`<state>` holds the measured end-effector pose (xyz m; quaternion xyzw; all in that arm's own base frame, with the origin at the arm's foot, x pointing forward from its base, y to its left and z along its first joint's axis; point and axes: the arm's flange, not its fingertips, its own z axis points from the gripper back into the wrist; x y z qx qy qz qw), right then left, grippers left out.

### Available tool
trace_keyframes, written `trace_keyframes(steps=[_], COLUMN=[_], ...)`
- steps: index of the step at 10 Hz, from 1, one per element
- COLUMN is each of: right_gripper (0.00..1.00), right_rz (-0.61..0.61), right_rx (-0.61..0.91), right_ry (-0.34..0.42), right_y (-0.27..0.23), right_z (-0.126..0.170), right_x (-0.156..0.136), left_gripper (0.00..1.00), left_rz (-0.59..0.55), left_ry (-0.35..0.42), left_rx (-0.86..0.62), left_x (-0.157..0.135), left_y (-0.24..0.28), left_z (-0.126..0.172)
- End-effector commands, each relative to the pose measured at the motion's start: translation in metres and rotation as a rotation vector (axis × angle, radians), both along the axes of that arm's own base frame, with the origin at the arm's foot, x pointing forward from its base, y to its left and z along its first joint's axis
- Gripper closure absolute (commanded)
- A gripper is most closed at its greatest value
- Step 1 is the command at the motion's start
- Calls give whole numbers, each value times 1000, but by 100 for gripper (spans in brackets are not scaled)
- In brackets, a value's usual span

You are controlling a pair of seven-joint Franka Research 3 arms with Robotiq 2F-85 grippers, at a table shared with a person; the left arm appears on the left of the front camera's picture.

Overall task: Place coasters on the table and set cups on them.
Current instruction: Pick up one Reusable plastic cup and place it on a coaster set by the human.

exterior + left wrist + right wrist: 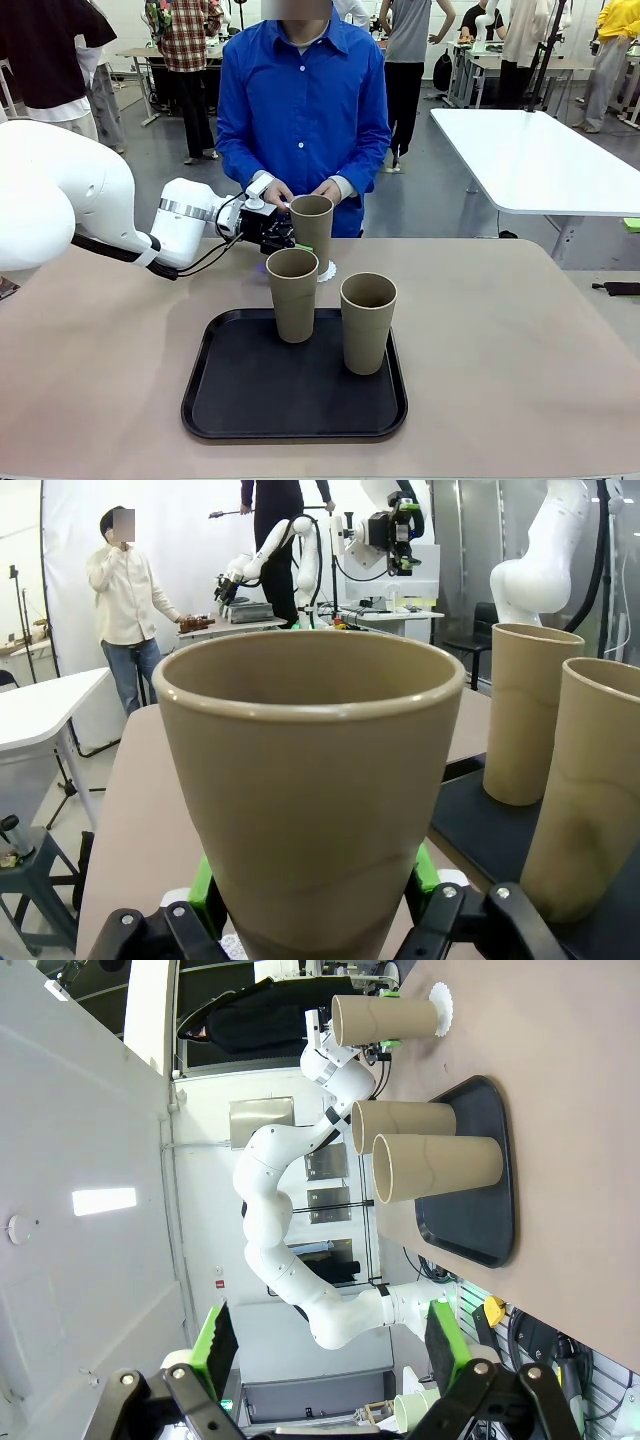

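jaws: left gripper (288, 236) clamped on tall khaki paper cup (312, 222); right gripper (330, 1350) spread wide, empty | front: held cup upright, white scalloped paper doily (326, 270) at its base on beige tabletop (520, 330); person's hands (328, 188) beside rim; two more cups (293, 295) on black tray (205, 400) | left wrist: green pads (205, 890) flank cup | right wrist: doily at held cup's base

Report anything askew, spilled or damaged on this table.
Nothing stands out. All three cups stand upright and undented: two on the black tray, the third cup in the left gripper's grip at a white coaster beyond the tray.
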<state>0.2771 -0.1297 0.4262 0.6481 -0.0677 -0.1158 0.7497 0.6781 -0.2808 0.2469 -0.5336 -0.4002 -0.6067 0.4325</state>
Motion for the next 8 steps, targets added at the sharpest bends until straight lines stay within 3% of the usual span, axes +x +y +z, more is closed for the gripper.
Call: trace_keyframes(steps=[1, 8], right_gripper=[0, 0], right_rz=[-2, -2], right_rx=[5, 5], right_ry=[-6, -6], right_y=[0, 0], right_z=[1, 1], right_x=[0, 0], left_gripper=[15, 15], left_rz=[33, 92], left_ry=[23, 53], left_rx=[3, 1], left_x=[11, 24], left_y=[-4, 1], left_z=[1, -3])
